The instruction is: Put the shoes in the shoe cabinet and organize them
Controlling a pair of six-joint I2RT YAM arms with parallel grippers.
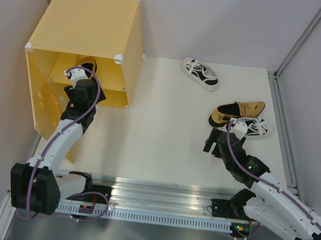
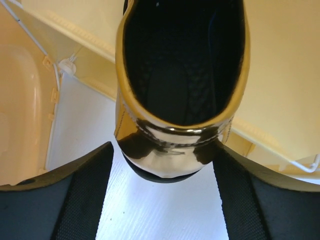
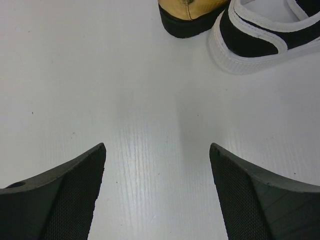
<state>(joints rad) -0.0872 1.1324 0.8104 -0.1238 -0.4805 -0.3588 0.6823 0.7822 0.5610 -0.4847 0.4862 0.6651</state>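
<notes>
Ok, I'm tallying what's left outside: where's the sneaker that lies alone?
In the overhead view the lone sneaker lies near the far edge of the table, right of the cabinet, beyond the gold loafer and second sneaker.

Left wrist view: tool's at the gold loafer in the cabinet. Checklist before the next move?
1. Left tool grip on loafer heel: cannot tell; fingers flank it, contact unclear.
2. Loafer inside cabinet: ok.
3. Door open: ok.
4. Right tool open, empty, over bare table: ok.
5. All shoes stowed: not ok; second loafer, near sneaker and far sneaker lie on the table.
</notes>
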